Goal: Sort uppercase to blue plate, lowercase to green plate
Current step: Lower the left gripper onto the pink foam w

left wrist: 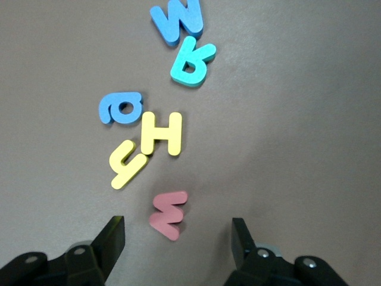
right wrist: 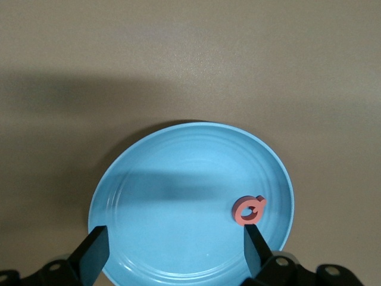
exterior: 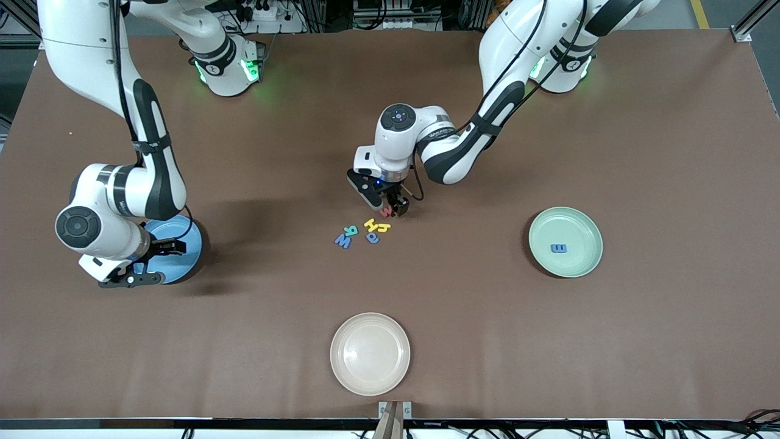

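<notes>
My left gripper (exterior: pixel 393 208) is low over the table's middle, open, with its fingers (left wrist: pixel 113 241) on either side of the red lowercase w (left wrist: pixel 169 214) and apart from it. Just nearer the front camera lie the yellow H (left wrist: pixel 162 133), a small yellow letter (left wrist: pixel 127 164), a blue a (left wrist: pixel 122 108), a teal R (left wrist: pixel 193 63) and a blue W (left wrist: pixel 177 21). The green plate (exterior: pixel 573 268) holds a blue m (exterior: pixel 558 248). My right gripper (exterior: pixel 159 263) hangs open over the blue plate (right wrist: pixel 178 196), where a red Q (right wrist: pixel 249 210) lies by one fingertip.
A cream-white plate (exterior: pixel 370 353) sits near the table's front edge, nearer the front camera than the letter cluster. The blue plate (exterior: pixel 186 256) is toward the right arm's end of the table and the green plate toward the left arm's end.
</notes>
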